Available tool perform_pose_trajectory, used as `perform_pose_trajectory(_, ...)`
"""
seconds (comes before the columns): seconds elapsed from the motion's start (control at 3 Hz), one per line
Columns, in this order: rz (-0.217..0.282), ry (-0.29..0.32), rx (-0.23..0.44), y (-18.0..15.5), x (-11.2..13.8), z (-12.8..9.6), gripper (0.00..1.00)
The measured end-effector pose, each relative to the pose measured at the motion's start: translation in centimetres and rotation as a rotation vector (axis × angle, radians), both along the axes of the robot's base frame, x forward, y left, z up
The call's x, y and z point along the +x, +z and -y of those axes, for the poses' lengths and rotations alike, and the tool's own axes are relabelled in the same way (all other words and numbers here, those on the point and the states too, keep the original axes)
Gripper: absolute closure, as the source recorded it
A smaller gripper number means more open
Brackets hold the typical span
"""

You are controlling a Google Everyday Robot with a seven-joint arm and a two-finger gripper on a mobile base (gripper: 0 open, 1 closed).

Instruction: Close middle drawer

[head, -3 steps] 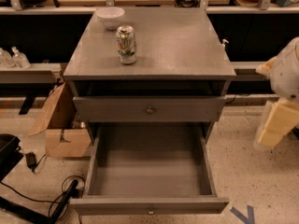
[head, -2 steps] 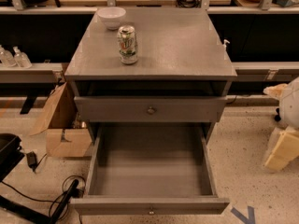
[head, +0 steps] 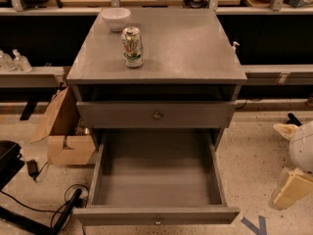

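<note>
The grey cabinet [head: 156, 58] stands in the centre. Its middle drawer [head: 156, 180] is pulled far out towards me, its deep box bare, with the flat front [head: 156, 214] and small knob [head: 157, 223] at the bottom edge. The upper drawer [head: 156, 114], with a round knob, sits slightly out above it. The lowest drawer is hidden under the open one. My gripper [head: 289, 160] is low at the right edge, to the right of the open drawer and apart from it. Its cream fingers [head: 292, 189] are spread, holding nothing.
A soda can [head: 132, 46] and a white bowl [head: 116, 18] stand on the cabinet top. A cardboard box [head: 63, 131] sits on the floor to the left, with black cables and gear [head: 29, 199] nearby. Shelving runs behind the cabinet. Blue tape [head: 254, 224] marks the floor.
My gripper has moved down and to the right, lower beside the open drawer and closer to the frame's edge. The drawers, can and bowl have not moved.
</note>
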State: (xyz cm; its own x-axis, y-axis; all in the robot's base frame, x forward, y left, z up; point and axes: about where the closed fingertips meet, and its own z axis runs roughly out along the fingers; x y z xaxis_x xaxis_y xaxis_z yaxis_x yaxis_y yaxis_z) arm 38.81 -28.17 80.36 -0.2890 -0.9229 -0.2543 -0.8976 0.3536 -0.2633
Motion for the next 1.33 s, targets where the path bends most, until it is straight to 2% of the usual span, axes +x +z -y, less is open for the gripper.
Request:
perform_pose_trajectory(0.33, -0.013, 0.013, 0.055, -2.9, -0.6, -1.4, 0.02)
perform_pose_trajectory(0.67, -0.051, 0.001, 0.139, -8.8, -2.7, -2.8, 0.24)
perform_pose_trajectory(1.0, -0.074, -0.019, 0.223, -15.4, -5.6, -4.5, 0.49)
perform_pose_trajectory(1.33, -0.089, -0.035, 0.293, -20.5, -8.1, -6.0, 0.71)
